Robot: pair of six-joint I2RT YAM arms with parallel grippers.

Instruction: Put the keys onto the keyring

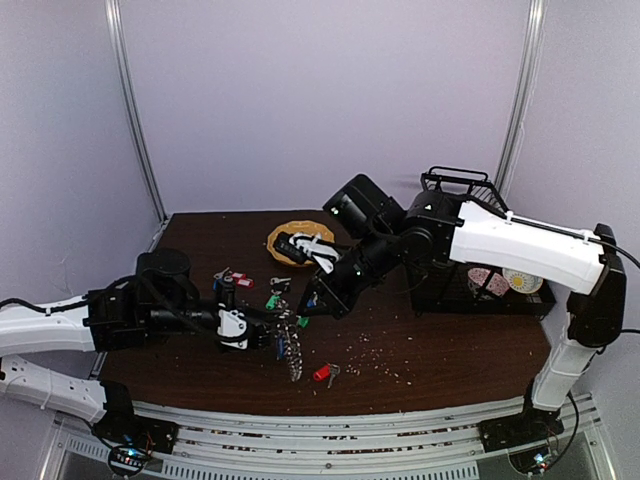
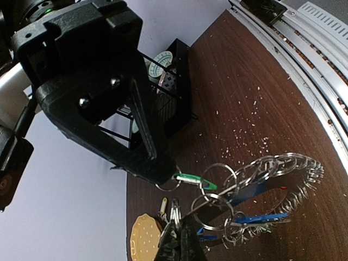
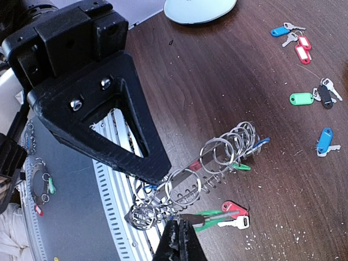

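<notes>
Keyring (image 1: 290,350), pinched in left tool (image 2: 179,228): we judged it light, stiff, jangling; best held by bare wire. Green-tagged key (image 3: 212,216), pinched in right tool (image 3: 179,231): thin, slippery.

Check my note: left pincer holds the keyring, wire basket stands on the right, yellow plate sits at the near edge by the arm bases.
One slip: the top view shows the yellow plate at the far side of the table, not the near edge. The left pincer does hold the keyring, and the wire basket stands on the right.
</notes>
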